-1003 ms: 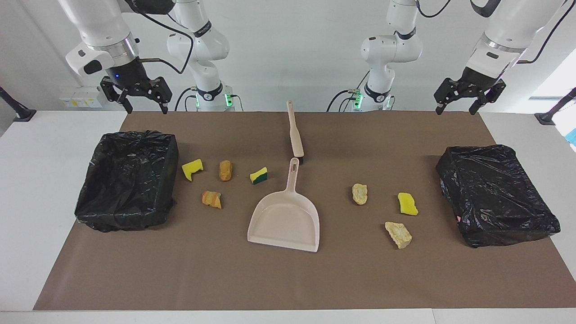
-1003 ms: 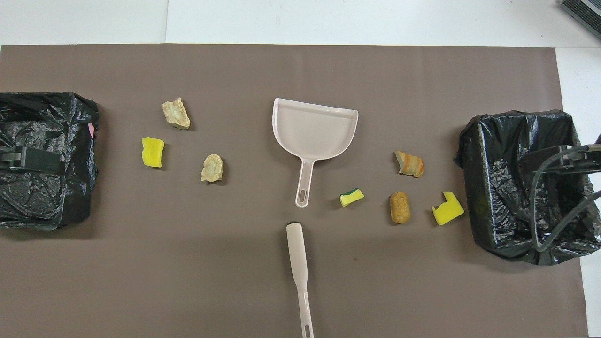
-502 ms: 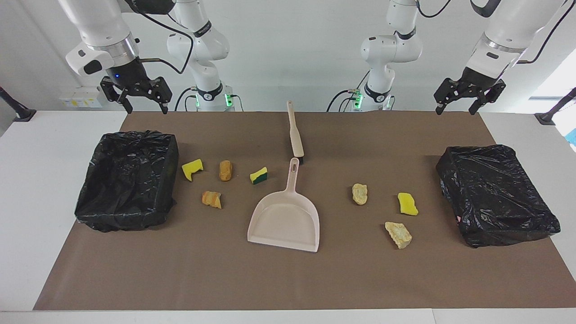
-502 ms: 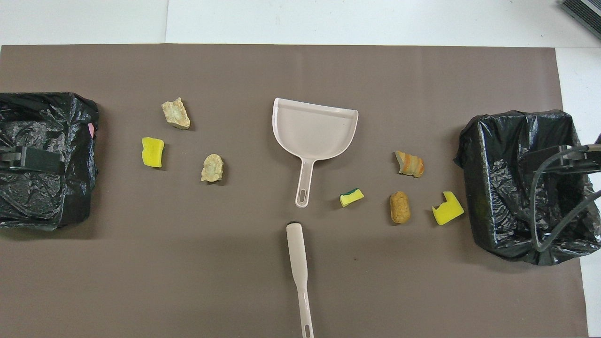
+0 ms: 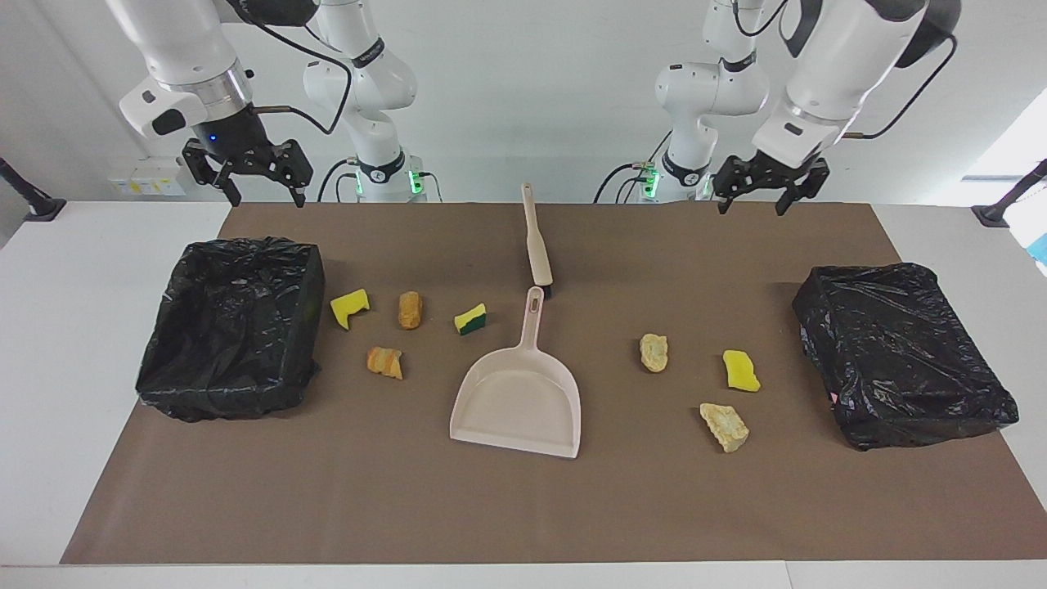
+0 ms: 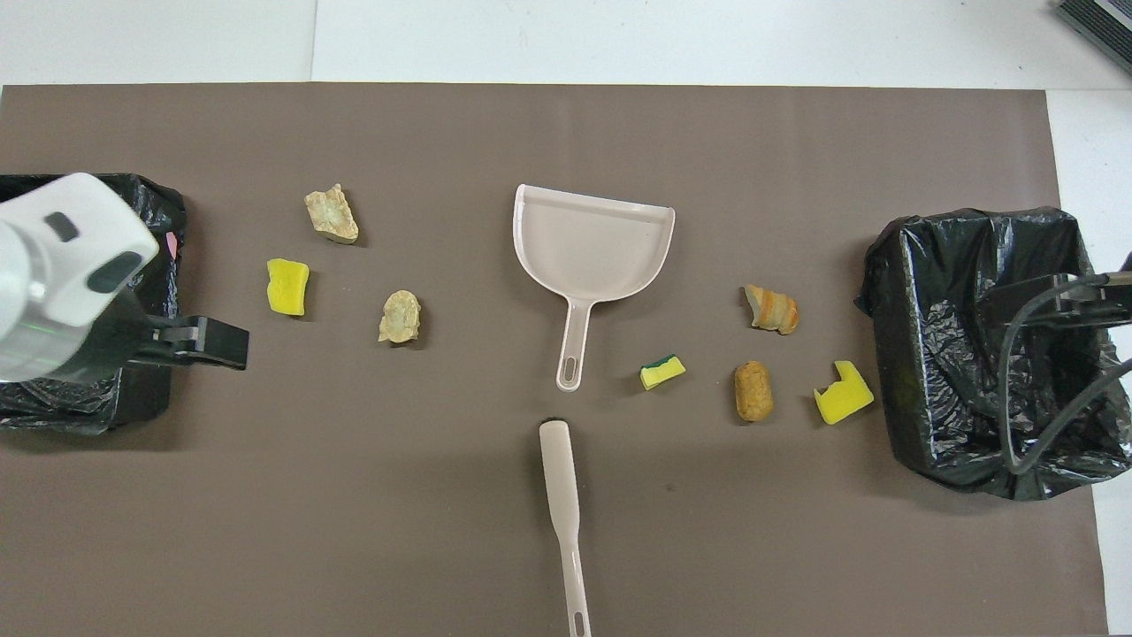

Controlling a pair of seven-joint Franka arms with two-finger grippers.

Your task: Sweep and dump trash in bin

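Nothing swept yet. The left gripper (image 5: 759, 204) hangs with fingers spread, holding nothing, up near the left bin's inner edge; the right gripper (image 5: 255, 195) waits up high, fingers spread too. Best plan: grab the brush (image 5: 537, 245) by its thin handle & the dustpan (image 5: 523, 393) handle, w/ the pan held flat. The trash (image 5: 409, 310) is spongy yellow bits & crusty lumps, lying between the pan & each crinkly black bin (image 5: 233, 327).

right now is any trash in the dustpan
No, the dustpan holds nothing; all seven scraps, such as the green-backed sponge, lie on the mat around it.
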